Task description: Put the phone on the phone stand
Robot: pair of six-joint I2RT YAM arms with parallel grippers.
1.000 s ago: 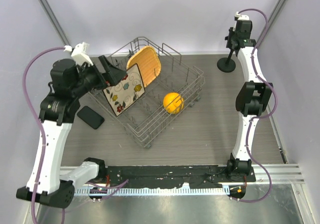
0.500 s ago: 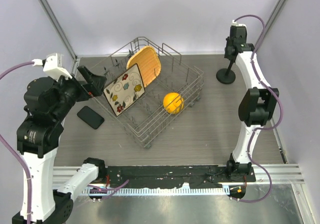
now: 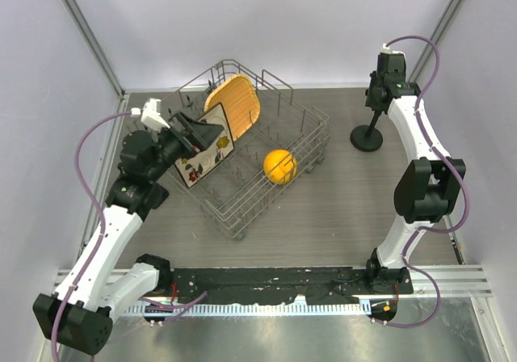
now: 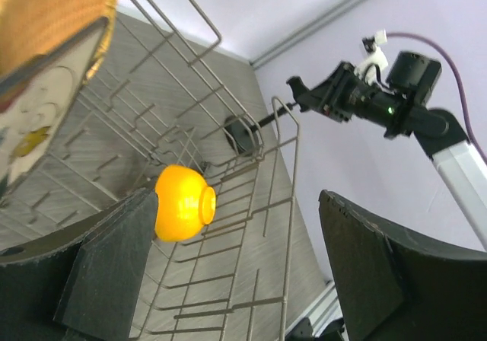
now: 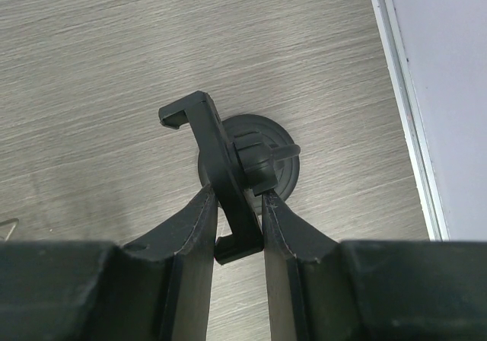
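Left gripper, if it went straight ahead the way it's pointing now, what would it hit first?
Probably the dish rack wires, right beside the orange bowl; the left gripper points into the rack, though depth is unclear.

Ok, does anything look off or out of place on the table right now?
The dish rack sits skewed to the edges of the table. The right gripper is clamped on the holder head of the phone stand, where the phone would go. The phone itself shows in no view.
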